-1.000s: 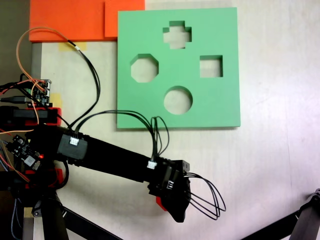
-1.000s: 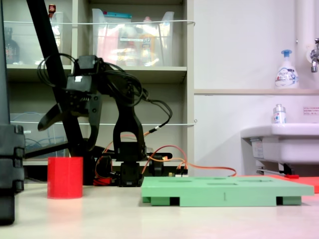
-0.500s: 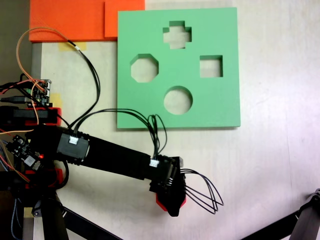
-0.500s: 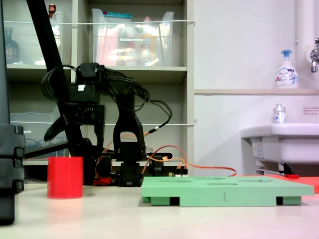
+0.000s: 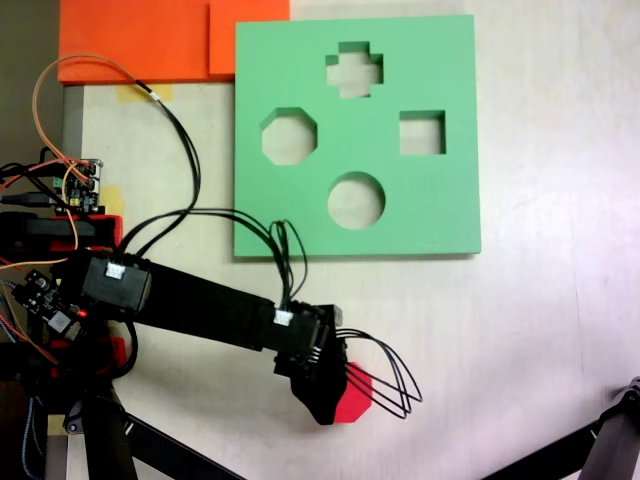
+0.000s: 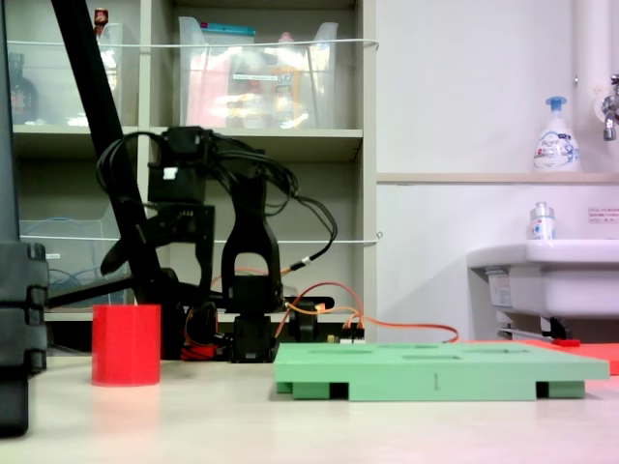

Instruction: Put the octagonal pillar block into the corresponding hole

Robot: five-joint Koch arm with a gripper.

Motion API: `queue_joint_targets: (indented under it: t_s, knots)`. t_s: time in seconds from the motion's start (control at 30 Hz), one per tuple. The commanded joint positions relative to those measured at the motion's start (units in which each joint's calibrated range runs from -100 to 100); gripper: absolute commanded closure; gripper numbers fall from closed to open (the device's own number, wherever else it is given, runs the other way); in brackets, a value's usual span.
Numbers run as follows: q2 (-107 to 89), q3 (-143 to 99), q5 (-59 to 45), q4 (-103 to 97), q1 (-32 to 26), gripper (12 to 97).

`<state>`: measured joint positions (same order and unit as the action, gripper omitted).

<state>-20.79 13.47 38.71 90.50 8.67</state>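
The octagonal pillar block [image 5: 357,396] is bright red and stands on the pale table near the front edge, its left part hidden under my gripper [image 5: 324,404]. From the side, the block [image 6: 126,345] stands upright on the table. There my gripper [image 6: 155,288] hangs open just above and behind it, one jaw splayed to the left and one pointing down. The green foam board [image 5: 440,215] lies flat beyond the block. Its eight-sided corresponding hole [image 5: 289,137] is at the board's left, with nothing in it.
The board also has cross [image 5: 354,70], square [image 5: 422,133] and round [image 5: 356,200] cut-outs. Orange foam sheets [image 5: 150,40] lie at the back left. Looping cables [image 5: 385,385] trail from the wrist. Black stand legs [image 5: 605,445] cross the front corners. A black post [image 6: 19,329] stands at the side view's left.
The wrist has swung left in the top-down view, uncovering the red block's right side. From the side, the gripper has shifted right and sunk lower toward the block.
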Motion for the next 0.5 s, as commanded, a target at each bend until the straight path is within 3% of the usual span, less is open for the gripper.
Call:
queue_joint_targets:
  t_s: [0.0, 0.47]
  knots:
    - [-2.25, 1.28, 0.15, -3.60, 0.05, 34.2]
    - [2.78, -0.21, -1.66, -7.84, 0.68, 34.2]
